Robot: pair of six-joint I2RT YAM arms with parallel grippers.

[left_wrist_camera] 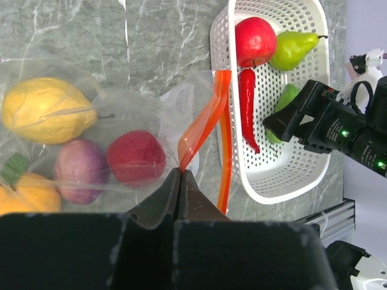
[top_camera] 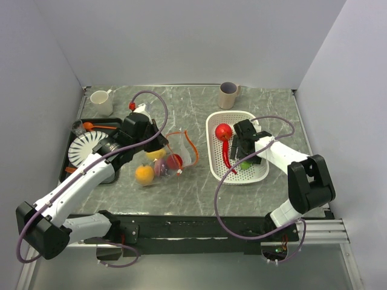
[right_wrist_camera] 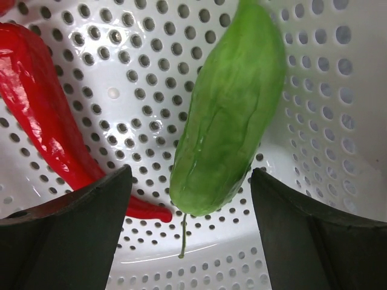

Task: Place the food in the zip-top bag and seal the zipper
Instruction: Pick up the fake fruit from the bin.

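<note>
The clear zip-top bag (top_camera: 175, 151) lies mid-table with its mouth open. Inside are a yellow fruit (left_wrist_camera: 45, 109), a purple one (left_wrist_camera: 81, 178), a dark red one (left_wrist_camera: 136, 157) and an orange one (left_wrist_camera: 24, 193). My left gripper (left_wrist_camera: 181, 174) is shut on the orange-red zipper (left_wrist_camera: 208, 115) at the bag's mouth. My right gripper (right_wrist_camera: 190, 175) is open inside the white basket (top_camera: 213, 154), its fingers on either side of a green vegetable (right_wrist_camera: 230, 109). A red chili (right_wrist_camera: 42, 115), a red apple (left_wrist_camera: 255, 39) and a green pear (left_wrist_camera: 293, 49) also lie in the basket.
A black tray (top_camera: 84, 112) at the left holds a white plate (top_camera: 87, 148), an orange spoon (top_camera: 91, 126) and a clear glass (top_camera: 77, 127). A white cup (top_camera: 101, 101) and a beige mug (top_camera: 228, 95) stand at the back.
</note>
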